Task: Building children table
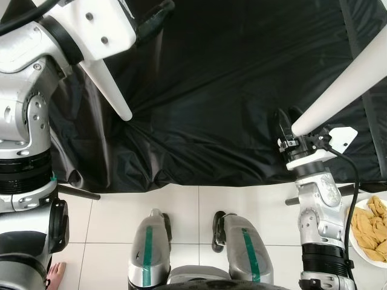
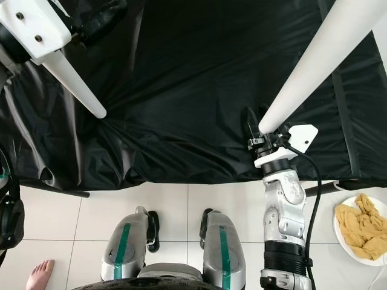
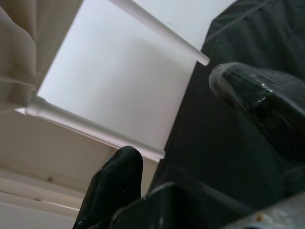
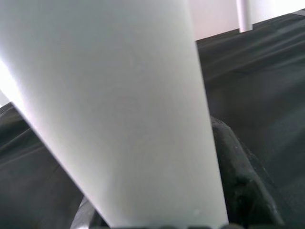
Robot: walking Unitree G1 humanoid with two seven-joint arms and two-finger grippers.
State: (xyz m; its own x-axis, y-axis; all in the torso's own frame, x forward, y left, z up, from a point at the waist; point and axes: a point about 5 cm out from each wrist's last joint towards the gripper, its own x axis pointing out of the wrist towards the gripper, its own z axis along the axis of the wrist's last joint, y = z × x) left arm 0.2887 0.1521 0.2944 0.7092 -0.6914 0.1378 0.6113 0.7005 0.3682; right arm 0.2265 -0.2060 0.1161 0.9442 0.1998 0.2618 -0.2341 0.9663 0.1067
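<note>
Over the black sheet (image 1: 230, 90), right gripper (image 1: 290, 130) jaws clamp the tapered white table leg (image 1: 347, 84); left gripper (image 3: 190, 157) jaws wide beside the left white leg. Keep the leg steady while aligning.

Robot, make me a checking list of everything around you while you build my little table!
Surface: black sheet spread over a raised table on white tiled floor.
Job's things: two white table legs, left leg and right leg.
Clutter: plate with a tan cloth, on the robot's right.
Grippers: right gripper shut on right leg's tip; left gripper open beside the left white leg.
Cables: black cable on the right wrist.
Surroundings: a person's bare foot.
</note>
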